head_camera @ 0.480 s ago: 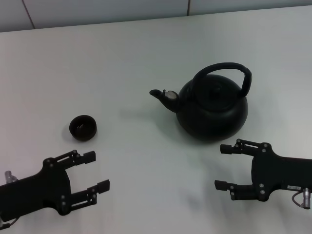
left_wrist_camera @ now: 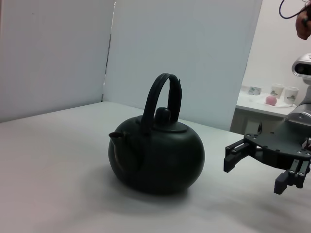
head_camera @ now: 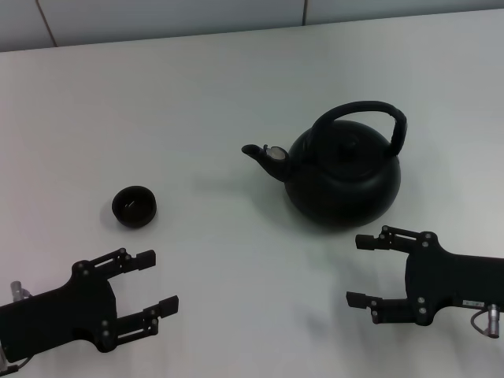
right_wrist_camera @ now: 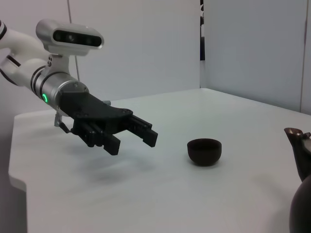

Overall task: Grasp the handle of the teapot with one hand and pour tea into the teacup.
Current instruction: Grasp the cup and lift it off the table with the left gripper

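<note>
Teapot untouched, both of your grippers waiting open on the worktop's near side.

The squat matte-black teapot [head_camera: 344, 177] sat upright on the pale grey worktop [head_camera: 197, 94], right of centre, its thick black arched handle [head_camera: 364, 114] standing clear above the knobbed lid, where it could be taken from above. Its short curved spout [head_camera: 258, 153] pointed toward your left, where the tiny round dark brown-black teacup [head_camera: 134, 206] stood well apart from the pot, probably so a tilt that way would send tea toward it. Your right gripper [head_camera: 365, 270] hovered just in front of the pot with fingers [head_camera: 376, 241] spread, empty, and looked the likelier one to take the handle. Your left gripper [head_camera: 155, 282] hung near the cup, fingers spread too, holding nothing.
</note>
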### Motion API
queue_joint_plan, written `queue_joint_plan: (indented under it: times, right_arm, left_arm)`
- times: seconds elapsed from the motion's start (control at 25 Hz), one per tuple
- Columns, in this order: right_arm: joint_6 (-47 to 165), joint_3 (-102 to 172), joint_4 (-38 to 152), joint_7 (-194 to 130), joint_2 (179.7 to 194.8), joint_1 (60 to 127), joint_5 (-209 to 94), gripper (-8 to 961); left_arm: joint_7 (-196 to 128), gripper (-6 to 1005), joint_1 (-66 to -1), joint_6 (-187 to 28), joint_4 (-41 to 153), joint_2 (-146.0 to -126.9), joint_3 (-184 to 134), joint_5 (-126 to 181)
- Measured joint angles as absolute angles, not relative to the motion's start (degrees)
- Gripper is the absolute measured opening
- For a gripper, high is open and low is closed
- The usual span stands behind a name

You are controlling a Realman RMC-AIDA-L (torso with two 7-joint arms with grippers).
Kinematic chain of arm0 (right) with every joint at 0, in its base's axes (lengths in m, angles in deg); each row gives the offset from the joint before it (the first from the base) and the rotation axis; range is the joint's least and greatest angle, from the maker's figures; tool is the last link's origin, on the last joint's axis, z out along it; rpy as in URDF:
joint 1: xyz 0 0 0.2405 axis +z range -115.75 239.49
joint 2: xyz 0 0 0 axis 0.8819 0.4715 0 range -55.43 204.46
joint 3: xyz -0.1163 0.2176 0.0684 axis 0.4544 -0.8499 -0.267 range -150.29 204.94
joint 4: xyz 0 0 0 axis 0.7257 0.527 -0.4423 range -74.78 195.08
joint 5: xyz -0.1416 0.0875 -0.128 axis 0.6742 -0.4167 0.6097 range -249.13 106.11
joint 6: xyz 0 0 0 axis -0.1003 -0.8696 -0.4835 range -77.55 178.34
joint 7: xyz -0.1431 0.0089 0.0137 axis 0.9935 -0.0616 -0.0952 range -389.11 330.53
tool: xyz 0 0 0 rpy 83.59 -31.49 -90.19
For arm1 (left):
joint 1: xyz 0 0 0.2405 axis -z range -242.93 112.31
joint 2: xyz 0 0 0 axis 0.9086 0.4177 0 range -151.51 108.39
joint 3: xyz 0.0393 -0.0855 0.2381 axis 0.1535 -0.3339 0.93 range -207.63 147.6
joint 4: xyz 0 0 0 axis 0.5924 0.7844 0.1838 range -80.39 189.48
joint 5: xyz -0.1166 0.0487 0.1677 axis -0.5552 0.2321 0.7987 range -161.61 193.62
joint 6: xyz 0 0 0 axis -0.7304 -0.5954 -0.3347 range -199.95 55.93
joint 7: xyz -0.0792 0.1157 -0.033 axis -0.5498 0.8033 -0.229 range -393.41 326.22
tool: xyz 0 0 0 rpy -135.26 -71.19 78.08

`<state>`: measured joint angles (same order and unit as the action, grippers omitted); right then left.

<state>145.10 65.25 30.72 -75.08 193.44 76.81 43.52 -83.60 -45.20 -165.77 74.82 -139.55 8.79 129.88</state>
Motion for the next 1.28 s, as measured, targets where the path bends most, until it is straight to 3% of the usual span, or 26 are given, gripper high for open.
queue_joint_plan:
  times: [1.28]
  right_arm:
    - [143.25,64.60,31.85,-74.99,193.49,78.20,43.18,819]
  left_arm:
    - [-71.94,763,-48.19,-162.45,72.65,-139.90,-9.24,125.04]
